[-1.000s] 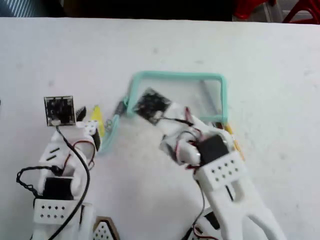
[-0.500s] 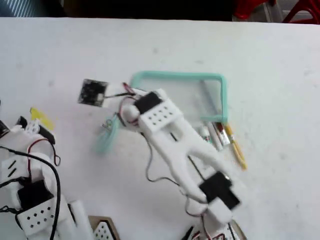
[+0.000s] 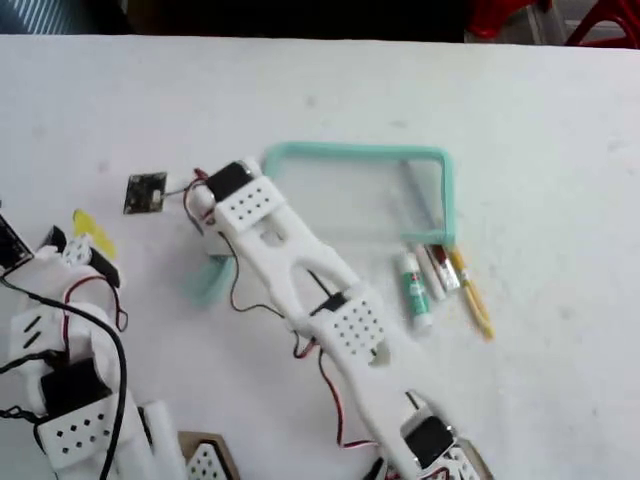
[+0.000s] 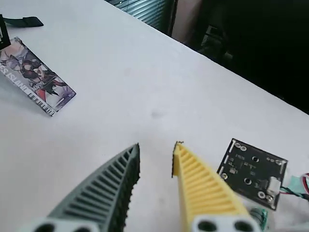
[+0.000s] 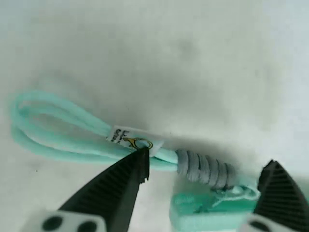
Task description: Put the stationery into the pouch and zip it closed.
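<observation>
Your white table [image 3: 540, 120] bears a teal-edged pouch [image 3: 360, 190] near centre; a glue stick [image 3: 414, 290] and yellow pen [image 3: 470, 291] lie loose at its 4 o'clock.

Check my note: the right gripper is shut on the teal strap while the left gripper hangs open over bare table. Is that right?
Not quite. The right gripper is open, not shut: the right wrist view shows its fingers well apart over the teal strap. The rest holds: the left gripper hangs open over bare table.
</observation>
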### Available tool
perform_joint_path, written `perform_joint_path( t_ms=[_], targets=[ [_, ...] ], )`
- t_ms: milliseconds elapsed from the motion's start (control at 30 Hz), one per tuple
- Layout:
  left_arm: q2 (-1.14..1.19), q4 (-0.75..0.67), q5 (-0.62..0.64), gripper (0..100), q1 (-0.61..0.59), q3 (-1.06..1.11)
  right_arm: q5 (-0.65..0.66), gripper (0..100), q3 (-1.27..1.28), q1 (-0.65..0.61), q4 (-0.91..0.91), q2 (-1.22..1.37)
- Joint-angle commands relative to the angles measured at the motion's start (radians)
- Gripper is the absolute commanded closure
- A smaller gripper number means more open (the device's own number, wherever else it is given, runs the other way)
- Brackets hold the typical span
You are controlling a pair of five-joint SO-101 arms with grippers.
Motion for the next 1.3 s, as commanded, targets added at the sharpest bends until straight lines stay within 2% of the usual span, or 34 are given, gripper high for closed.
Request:
perform_joint_path(
  t_ms=[0,167,367,667,967,1267],
  targets=[
    [-0.016,-0.020,-0.014,86,0.022,-0.021,0.035,64.0,-0.226,0.042,0.045,0.102],
    [-0.016,-0.020,-0.012,86,0.024,-0.021,0.038,64.0,-0.387,0.065,0.044,0.255],
    [-0.021,0.009,-0.017,86,0.085,-0.020,0.086,64.0,-0.422,0.096,0.047,0.348],
    [-0.021,0.005,-0.017,86,0.097,-0.020,0.086,64.0,-0.617,0.137,0.243,0.245],
    [-0.021,0.005,-0.018,86,0.097,-0.020,0.155,64.0,-0.454,0.176,0.232,0.114],
    [-0.021,0.006,-0.018,86,0.097,-0.020,0.152,64.0,-0.374,0.128,0.061,0.137]
  ],
)
